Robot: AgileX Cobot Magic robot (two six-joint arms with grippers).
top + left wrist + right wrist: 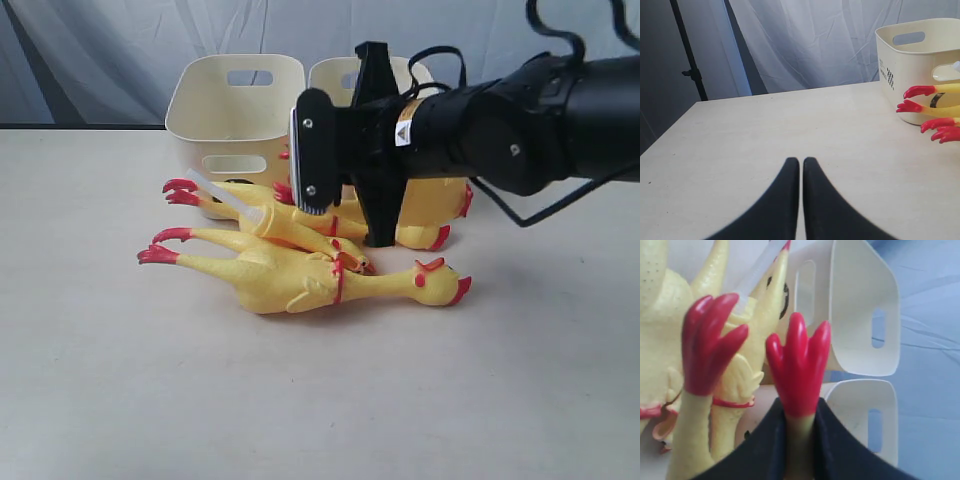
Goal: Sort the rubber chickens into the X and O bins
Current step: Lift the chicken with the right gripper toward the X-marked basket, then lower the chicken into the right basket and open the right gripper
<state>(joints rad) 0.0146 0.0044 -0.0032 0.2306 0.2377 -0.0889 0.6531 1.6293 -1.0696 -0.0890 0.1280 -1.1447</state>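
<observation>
Four yellow rubber chickens are in front of two cream bins, the left bin [235, 100] and the right bin [340, 75]. The front chicken [300, 278] and the middle chicken [285, 225] rest on the table with their red feet to the left. The fourth chicken [432, 200] is partly behind my right arm [480, 125]. My right gripper [799, 407] is shut on its leg just below one red foot [797, 360]. My left gripper [801, 161] is shut on nothing over bare table, with a bin [910, 60] and red feet [917, 92] off to one side. The bins' marks are mostly hidden.
A pale translucent strip [225, 195] lies across the middle chicken's legs. The beige table [320, 400] runs wide in front of the chickens and to both sides. Grey curtain [100, 50] hangs behind the bins.
</observation>
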